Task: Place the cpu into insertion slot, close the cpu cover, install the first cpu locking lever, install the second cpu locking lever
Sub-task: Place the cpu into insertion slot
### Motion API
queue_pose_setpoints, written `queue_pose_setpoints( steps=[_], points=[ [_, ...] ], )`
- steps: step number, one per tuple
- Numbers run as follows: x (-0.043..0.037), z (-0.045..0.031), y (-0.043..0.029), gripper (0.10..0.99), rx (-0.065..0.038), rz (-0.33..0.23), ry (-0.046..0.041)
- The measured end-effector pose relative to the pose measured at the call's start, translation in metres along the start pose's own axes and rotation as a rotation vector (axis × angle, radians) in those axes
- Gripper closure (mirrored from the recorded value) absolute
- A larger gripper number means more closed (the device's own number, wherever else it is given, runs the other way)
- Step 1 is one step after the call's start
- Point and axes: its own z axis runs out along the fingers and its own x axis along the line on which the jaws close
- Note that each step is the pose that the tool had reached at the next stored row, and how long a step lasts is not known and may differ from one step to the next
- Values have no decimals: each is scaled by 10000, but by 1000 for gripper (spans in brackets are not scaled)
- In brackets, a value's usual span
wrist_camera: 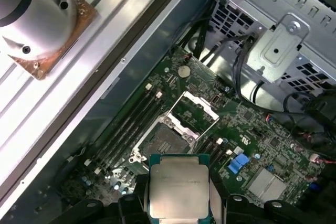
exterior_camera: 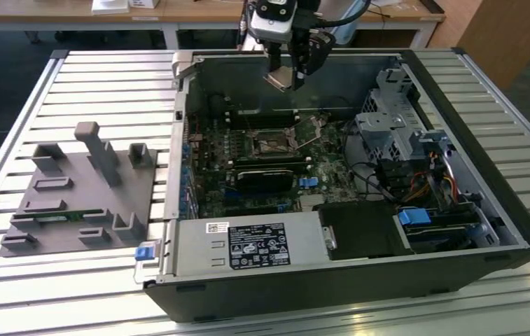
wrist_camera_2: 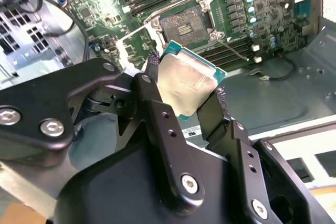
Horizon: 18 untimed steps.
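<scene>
dull metal cpu, matt black claw

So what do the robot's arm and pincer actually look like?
The pincer is black, with two slim angular fingers on bolted link arms. Silver screw heads and small holes dot them, and the tips carry textured dark pads. In the exterior view the wrist is silver-grey, with a black cable curving off it.
</scene>
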Motion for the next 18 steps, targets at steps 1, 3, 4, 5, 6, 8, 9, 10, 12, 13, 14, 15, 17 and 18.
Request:
queue_pose_setpoints(
  steps=[1, 3, 4, 5, 6, 8, 9, 10, 12, 13, 14, 15, 17, 18],
  points=[
    [0, 1, 0, 545, -3, 167, -15],
    [0, 4, 0, 545, -8, 448, -41],
    [1, 5, 0, 545, -10, 580, -52],
    [1, 6, 0, 545, -13, 709, -64],
    [1, 9, 0, 545, -17, 851, -76],
    [1, 13, 0, 545, -22, 1162, -104],
    [1, 16, -1, 545, -25, 1316, -118],
    [1, 18, -1, 545, -28, 1457, -130],
    [2, 23, -1, 545, -33, 1728, -155],
    [2, 25, -2, 545, -36, 1875, -168],
    [2, 26, -2, 545, -39, 2016, -181],
    [2, 28, -2, 545, -42, 2158, -193],
    [2, 35, -3, 545, -49, 2473, -221],
    [2, 38, -3, 545, -51, 2641, -237]
  ],
)
